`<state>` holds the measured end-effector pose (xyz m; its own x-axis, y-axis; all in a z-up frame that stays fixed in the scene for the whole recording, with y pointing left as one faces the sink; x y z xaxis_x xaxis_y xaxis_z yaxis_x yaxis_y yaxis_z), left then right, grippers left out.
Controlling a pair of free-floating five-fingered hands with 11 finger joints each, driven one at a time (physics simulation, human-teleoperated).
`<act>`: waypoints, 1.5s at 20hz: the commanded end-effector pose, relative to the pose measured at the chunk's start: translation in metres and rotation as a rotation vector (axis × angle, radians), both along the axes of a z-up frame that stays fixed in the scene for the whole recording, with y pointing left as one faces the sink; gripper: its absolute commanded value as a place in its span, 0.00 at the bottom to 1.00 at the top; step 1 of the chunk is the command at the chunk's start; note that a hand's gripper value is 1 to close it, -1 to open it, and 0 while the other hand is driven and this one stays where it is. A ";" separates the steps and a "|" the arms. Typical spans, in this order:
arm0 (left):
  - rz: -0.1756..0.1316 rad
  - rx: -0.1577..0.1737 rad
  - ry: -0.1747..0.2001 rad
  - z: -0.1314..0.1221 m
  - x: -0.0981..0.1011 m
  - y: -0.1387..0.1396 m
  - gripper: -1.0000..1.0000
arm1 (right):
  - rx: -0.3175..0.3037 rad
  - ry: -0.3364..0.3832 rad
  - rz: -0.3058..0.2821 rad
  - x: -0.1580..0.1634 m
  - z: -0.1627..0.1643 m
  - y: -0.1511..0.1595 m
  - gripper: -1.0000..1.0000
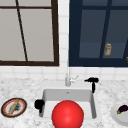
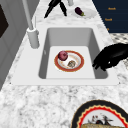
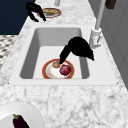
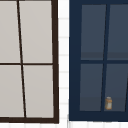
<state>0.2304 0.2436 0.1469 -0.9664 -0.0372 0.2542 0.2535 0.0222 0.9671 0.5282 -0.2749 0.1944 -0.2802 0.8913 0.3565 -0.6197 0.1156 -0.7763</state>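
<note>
A red-rimmed plate [image 2: 79, 67] lies on the sink floor with a dark red round fruit [image 2: 62, 55] and a small brown item [image 2: 71, 63] on it. My right hand [image 1: 92, 81] hangs over the sink's back right corner with straight fingers pointing down and holds nothing. It shows as the near hand [image 3: 78, 47] in the right side view and the far hand [image 2: 55, 6] in the left side view. My left hand [image 1: 39, 103] floats by the sink's front left rim, fingers relaxed and empty; it also appears as the near hand [image 2: 110, 57] from the left.
A big red ball [image 1: 67, 115] covers the sink's front in the front view. The faucet [image 1: 68, 77] stands behind the basin. A patterned plate [image 1: 22, 101] with a tan stick sits on the left counter, a white plate [image 1: 117, 117] with an eggplant [image 1: 122, 109] on the right. A jar [image 4: 108, 103] stands in the blue cabinet.
</note>
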 end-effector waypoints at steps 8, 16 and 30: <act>0.000 0.000 0.000 0.000 0.000 0.000 0.50 | 0.003 -0.003 -0.009 -0.030 0.000 -0.021 0.00; 0.000 0.000 0.000 0.000 0.000 0.000 0.50 | 0.037 -0.003 -0.082 -0.045 -0.008 -0.023 0.00; 0.000 0.000 0.000 0.000 0.000 0.000 0.50 | 0.014 -0.015 -0.211 -0.067 -0.010 -0.023 0.00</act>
